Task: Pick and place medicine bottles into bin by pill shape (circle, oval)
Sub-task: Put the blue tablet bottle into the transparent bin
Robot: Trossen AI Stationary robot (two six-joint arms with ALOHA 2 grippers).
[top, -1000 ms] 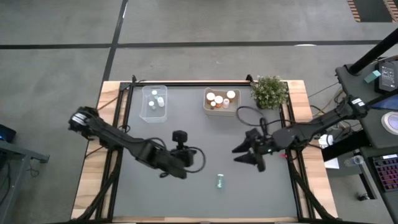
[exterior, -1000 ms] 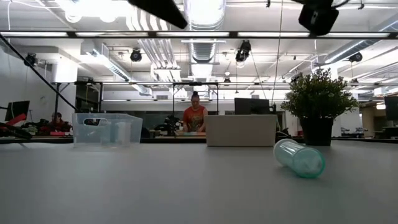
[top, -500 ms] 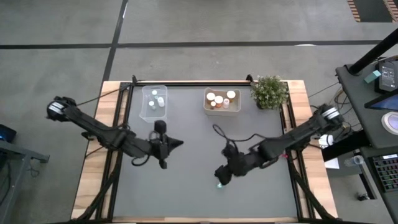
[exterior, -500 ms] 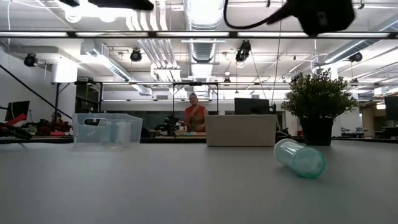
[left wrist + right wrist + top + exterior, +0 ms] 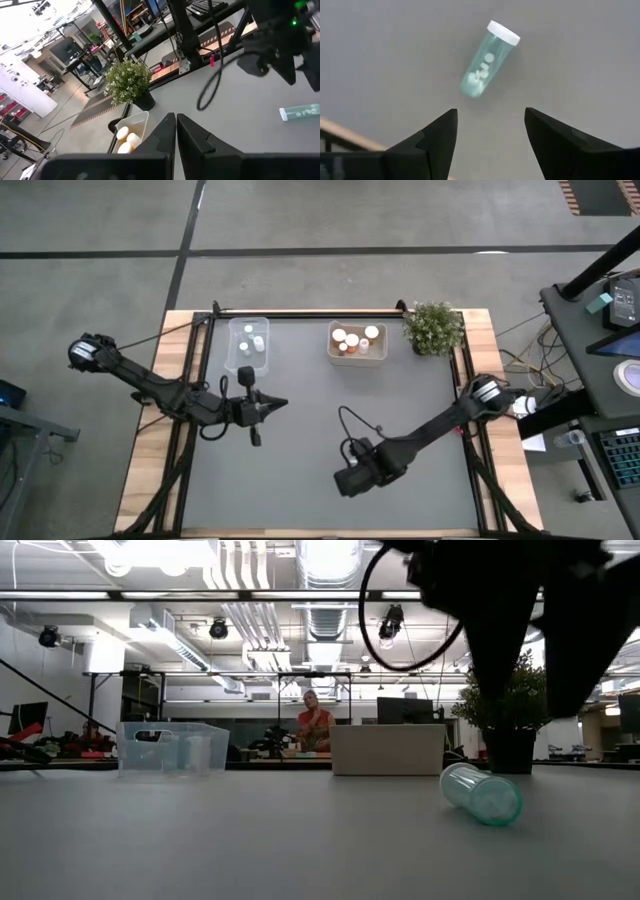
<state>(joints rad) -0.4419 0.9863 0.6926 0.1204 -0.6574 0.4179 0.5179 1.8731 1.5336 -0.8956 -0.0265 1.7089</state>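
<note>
Nearby, plant (image 5: 434, 327) possibly beside tan bin (image 5: 357, 341).

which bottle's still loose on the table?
The teal bottle lying on its side below the open right pincer; the others sit in the clear bin and tan bin.

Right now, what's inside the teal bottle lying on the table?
The teal bottle lies on its side with its white cap on. Several small pale pills show through the wall, bunched toward the bottom end. Their shape is hard to tell.

Open-plan lab, exposed ducts (image 5: 325, 565), workbenches (image 5: 60, 752)
</note>
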